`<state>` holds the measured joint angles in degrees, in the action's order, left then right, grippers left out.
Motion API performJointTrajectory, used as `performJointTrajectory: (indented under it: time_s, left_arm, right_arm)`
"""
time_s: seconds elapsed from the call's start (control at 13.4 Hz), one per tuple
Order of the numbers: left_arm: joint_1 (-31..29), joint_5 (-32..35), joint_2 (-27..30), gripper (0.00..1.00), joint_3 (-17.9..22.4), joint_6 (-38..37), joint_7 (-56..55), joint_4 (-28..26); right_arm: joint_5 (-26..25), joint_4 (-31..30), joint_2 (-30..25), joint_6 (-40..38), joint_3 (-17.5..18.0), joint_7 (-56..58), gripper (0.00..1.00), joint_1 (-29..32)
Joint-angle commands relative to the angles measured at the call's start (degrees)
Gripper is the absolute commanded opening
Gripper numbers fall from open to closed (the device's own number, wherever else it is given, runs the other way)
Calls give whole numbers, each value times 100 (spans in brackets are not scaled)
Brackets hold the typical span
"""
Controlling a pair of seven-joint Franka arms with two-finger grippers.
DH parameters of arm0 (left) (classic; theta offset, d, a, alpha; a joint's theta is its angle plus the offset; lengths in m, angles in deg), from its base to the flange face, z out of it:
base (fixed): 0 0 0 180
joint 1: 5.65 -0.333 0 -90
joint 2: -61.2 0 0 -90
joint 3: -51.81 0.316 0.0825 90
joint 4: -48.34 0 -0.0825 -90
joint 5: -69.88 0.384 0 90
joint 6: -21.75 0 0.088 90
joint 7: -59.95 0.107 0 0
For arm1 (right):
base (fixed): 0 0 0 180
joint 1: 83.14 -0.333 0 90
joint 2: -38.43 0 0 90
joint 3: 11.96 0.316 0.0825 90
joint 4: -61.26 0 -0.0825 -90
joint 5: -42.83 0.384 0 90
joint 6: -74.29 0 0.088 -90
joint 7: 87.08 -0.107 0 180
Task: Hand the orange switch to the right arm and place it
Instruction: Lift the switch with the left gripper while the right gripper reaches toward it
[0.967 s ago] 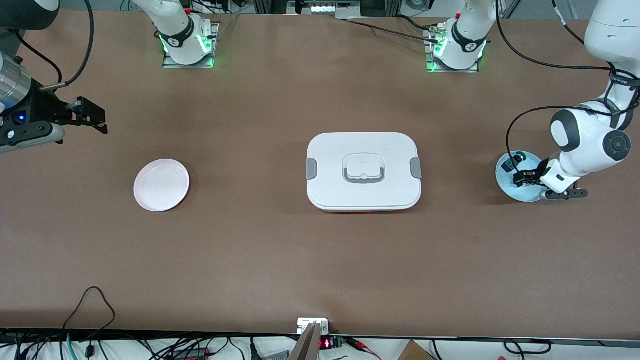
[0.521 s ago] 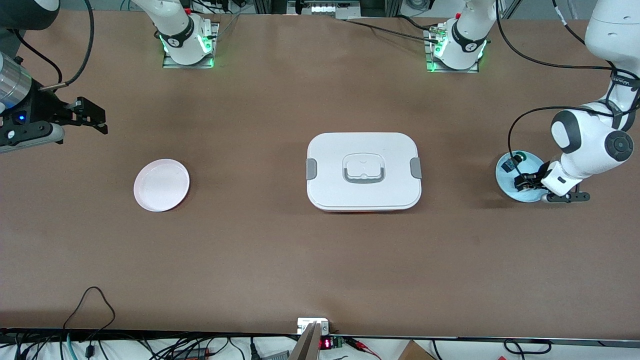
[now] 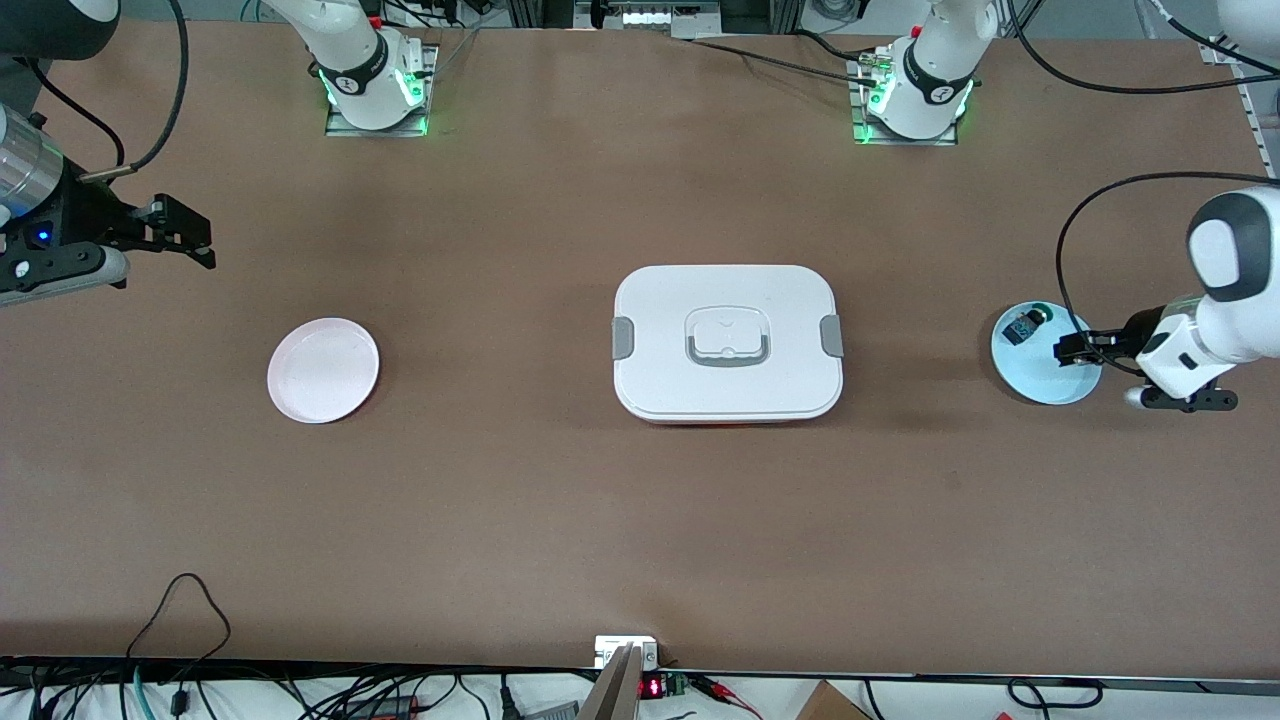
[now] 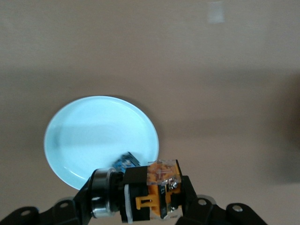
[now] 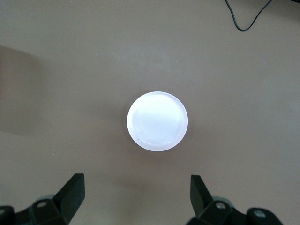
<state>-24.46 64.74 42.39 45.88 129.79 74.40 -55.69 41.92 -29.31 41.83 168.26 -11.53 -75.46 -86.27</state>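
My left gripper is shut on the orange switch, a small black part with an orange body and a silver ring. It holds the switch up in the air over the edge of the light blue plate, which also shows in the left wrist view. My right gripper is open and empty, and waits in the air at the right arm's end of the table. In the right wrist view its fingers stand wide apart above the white plate.
A small blue-and-black part with a green cap lies on the light blue plate. A white lidded box with grey clips sits mid-table. The white plate lies toward the right arm's end. Cables run along the table's front edge.
My left gripper has risen off the light blue plate with the orange switch and drawn back toward the left arm's end of the table. The right arm has not moved.
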Motion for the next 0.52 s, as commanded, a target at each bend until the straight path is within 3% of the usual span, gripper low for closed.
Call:
performJointTrajectory:
  time_s: [0.0, 0.3, 0.45]
  left_arm:
    - [-69, -949, -61, 45, -31, -695, 679, 357]
    - [-34, -2899, -228, 45, -31, -803, 2373, 261]
    - [-34, -3561, -272, 45, -223, -881, 3366, 252]
  right_arm:
    - [83, -22, -68, 104, 2, -19, 100, 40]
    - [74, -13, 19, 130, -16, -98, 100, 75]
    - [57, -13, 46, 244, -25, -54, 100, 146]
